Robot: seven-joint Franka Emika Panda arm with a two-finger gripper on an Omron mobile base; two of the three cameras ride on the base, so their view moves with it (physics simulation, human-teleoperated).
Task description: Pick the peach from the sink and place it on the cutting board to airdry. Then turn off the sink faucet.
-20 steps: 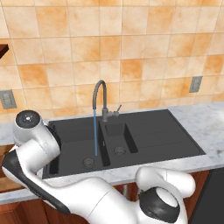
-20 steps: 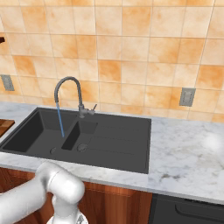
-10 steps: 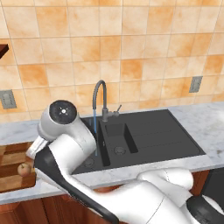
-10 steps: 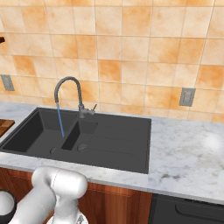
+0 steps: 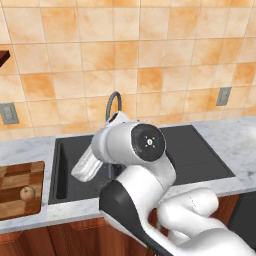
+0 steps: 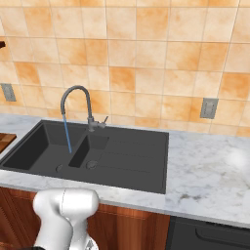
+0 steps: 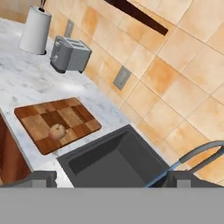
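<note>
Below and ahead of the gripper (image 7: 111, 178), my hand view shows one peach (image 7: 57, 131) resting on the cutting board (image 7: 41, 127), which lies flat on the marble counter (image 7: 26, 83) just beside the near corner of the sink (image 7: 83, 164). Only the two dark fingertips (image 7: 43, 178) show at the bottom of that view, set wide apart with nothing between them, so I read the gripper as spread and empty.

From the left base view I get the same peach (image 5: 27, 193) on the board (image 5: 15, 182), at the far left of the counter (image 5: 30, 147), but the arm's big white joint stands in front of the middle of the sink (image 5: 65, 165) and hides most of the sink faucet (image 5: 114, 102), leaving just the top of its arch. The right base view gives me what that one cannot: the whole faucet (image 6: 84, 105) with its small side lever, and a thin blue stream of water (image 6: 67, 134) falling from the spout into the basin, so it is not yet turned off.

Beyond the board in the hand view I count one toaster (image 7: 70, 55) and one white paper towel roll (image 7: 35, 30) against the tiled wall, with one outlet (image 7: 121, 78) between them and the sink.
</note>
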